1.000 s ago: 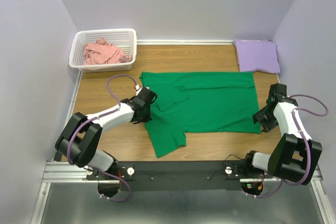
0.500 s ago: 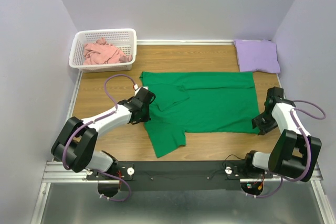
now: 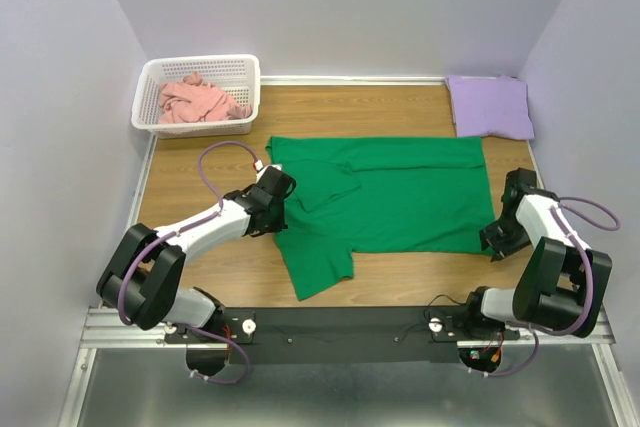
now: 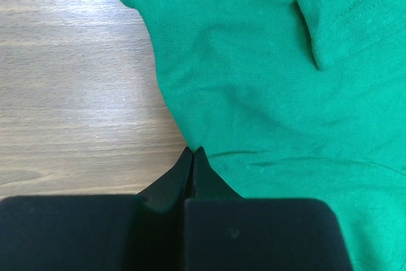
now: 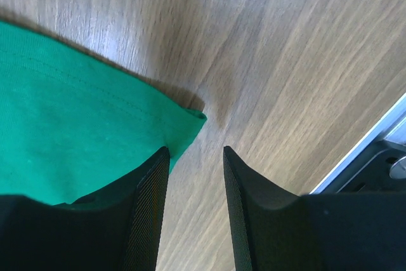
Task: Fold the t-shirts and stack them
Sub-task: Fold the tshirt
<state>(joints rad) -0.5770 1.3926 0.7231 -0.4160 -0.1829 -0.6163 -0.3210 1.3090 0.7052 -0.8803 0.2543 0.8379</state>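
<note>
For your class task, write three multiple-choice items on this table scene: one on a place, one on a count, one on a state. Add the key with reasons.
1. Where does the pink t-shirt lie? A in the white basket; B on the lavender t-shirt; C under the green t-shirt.
2. How many t-shirts lie outside the basket? A one; B two; C three.
3. How does the right gripper stand? A shut on cloth; B open; C out of view.

Key: 1 A, the pink cloth is heaped inside the basket at the far left. 2 B, only the green one, spread out, and the lavender one, folded in the far right corner. 3 B, the right wrist view shows a gap between its fingers beside the green hem corner.
</note>
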